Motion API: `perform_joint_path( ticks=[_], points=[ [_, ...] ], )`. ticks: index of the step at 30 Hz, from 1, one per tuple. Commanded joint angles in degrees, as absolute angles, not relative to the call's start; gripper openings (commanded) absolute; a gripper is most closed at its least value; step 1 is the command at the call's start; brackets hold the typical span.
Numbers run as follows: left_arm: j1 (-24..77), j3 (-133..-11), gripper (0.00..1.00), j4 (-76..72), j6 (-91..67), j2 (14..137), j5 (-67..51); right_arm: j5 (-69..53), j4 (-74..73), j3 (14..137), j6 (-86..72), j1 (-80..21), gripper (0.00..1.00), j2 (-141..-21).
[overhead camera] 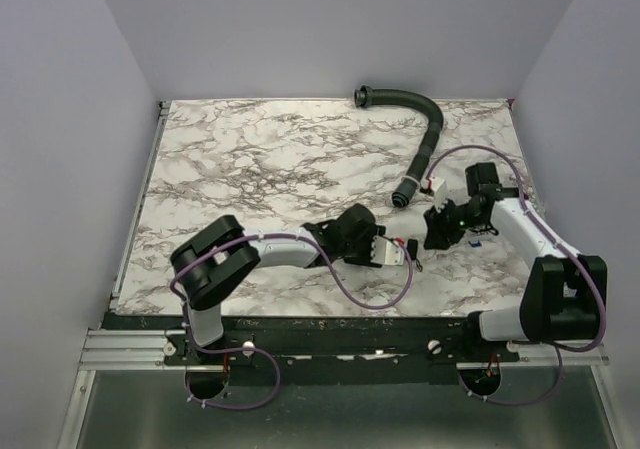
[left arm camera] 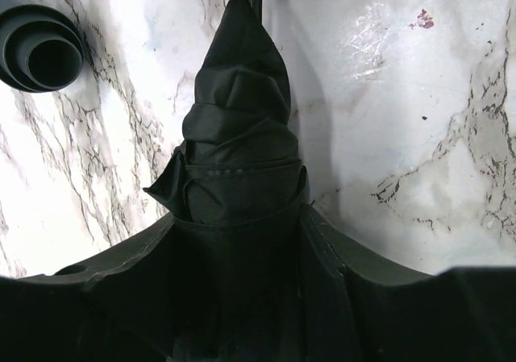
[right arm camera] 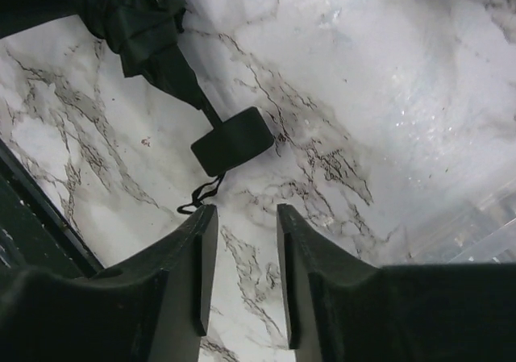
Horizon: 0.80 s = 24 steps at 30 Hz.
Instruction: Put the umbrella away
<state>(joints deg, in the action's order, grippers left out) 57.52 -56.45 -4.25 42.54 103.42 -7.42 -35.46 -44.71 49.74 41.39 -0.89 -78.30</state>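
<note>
The umbrella (left arm camera: 238, 136) is a short folded black fabric bundle lying on the marble table. Its thin shaft runs out at the top of the left wrist view. My left gripper (left arm camera: 238, 217) is shut on the bundle's near end, and shows at mid-table in the top view (overhead camera: 390, 251). In the right wrist view the bundle (right arm camera: 141, 23) lies upper left, with the flat black handle (right arm camera: 234, 140) and its wrist strap (right arm camera: 200, 197) on the table. My right gripper (right arm camera: 246, 213) is open and empty, just short of the handle. It faces the left gripper in the top view (overhead camera: 437, 231).
A curved black ribbed hose (overhead camera: 425, 139) lies at the back right; its open end (left arm camera: 40, 52) is close to the bundle's far side. The right arm's purple cable (overhead camera: 480, 151) loops over the table. Grey walls stand on three sides.
</note>
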Motion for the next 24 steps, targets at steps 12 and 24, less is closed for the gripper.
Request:
perform_joint_path(
  ticks=[12,24],
  points=[
    [57.66,-61.40,0.41,8.24,37.13,106.08,-12.26,-32.73,-39.99,49.71,41.10,-2.25,0.16,-90.49],
    [57.68,-63.05,0.39,8.00,32.85,106.93,-14.31,-35.88,-32.25,56.95,18.44,-21.38,0.09,-100.72]
  ],
)
